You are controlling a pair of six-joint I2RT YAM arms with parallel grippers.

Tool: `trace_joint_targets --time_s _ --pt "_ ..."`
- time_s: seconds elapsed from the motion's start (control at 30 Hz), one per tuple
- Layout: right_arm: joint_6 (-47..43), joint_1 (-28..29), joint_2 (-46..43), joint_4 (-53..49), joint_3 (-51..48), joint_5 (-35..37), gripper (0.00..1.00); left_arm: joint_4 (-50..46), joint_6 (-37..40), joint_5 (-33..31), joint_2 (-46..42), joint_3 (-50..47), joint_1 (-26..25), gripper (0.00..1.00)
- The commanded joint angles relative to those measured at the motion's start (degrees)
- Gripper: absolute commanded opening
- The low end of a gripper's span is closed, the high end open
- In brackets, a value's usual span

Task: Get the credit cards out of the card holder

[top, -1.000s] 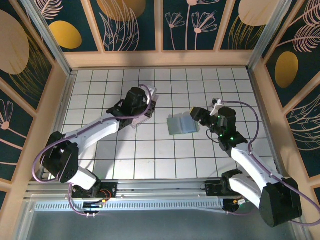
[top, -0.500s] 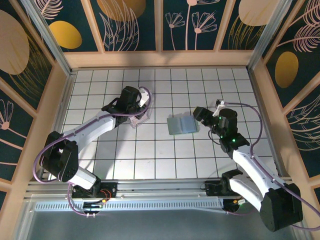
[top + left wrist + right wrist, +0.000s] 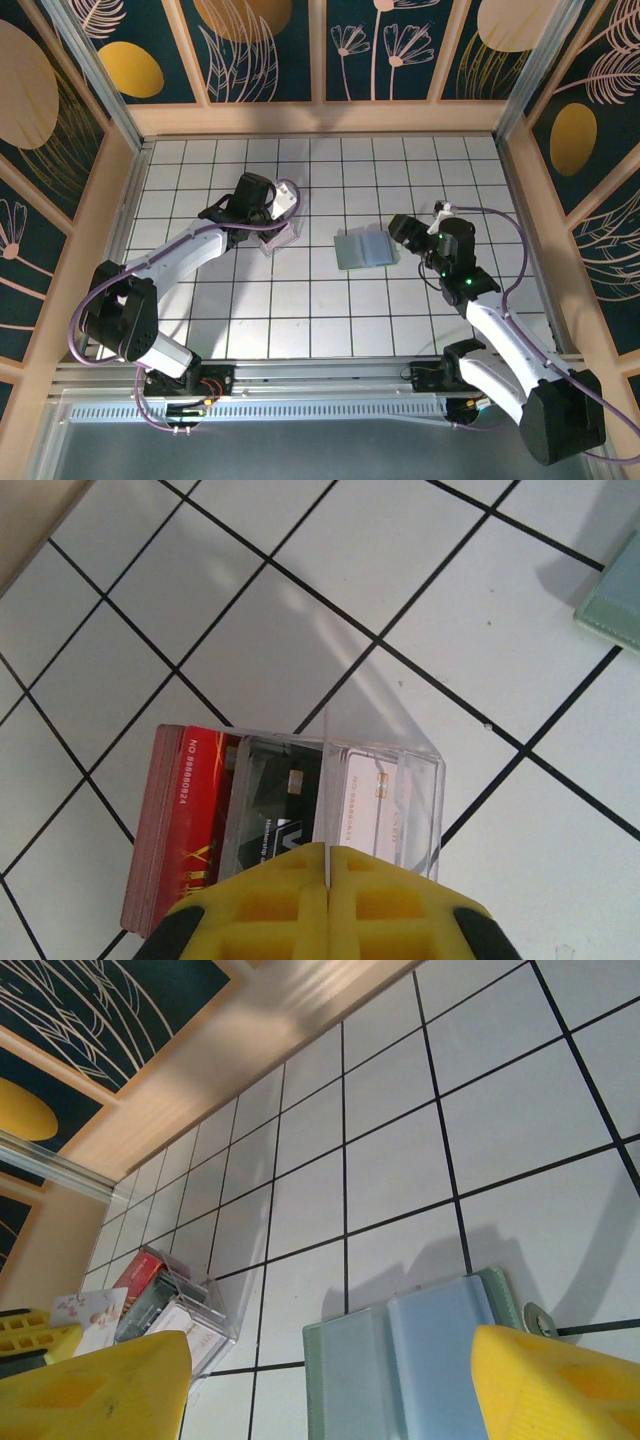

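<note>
Glossy gridded tiles (image 3: 300,300) carry a soft card holder (image 3: 365,248) and clear box (image 3: 390,800).

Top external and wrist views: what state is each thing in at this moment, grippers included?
card holder: open flat on the table, not gripped.
left gripper: shut on the credit card.
credit card: out of the card holder, held close to the clear box.
clear box: resting on the table, stack of cards inside.
right gripper: open, empty, by the card holder.
</note>
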Motion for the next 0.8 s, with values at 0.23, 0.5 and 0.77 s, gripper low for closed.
trace_joint_targets --time_s 0.23,0.5,0.77 --pt "0.6 -0.6 1.6 -1.0 3.1 1.9 0.74 -3.5 3.7 3.8 2.1 -1.8 1.4 0.0" --pt "1.3 -0.6 2.2 -1.1 3.0 1.8 0.74 -4.1 4.4 4.7 3.6 -1.4 1.5 0.0" --pt "1.5 -0.6 2.2 -1.1 3.1 2.0 0.74 -4.9 5.5 5.0 5.3 -0.5 1.7 0.0"
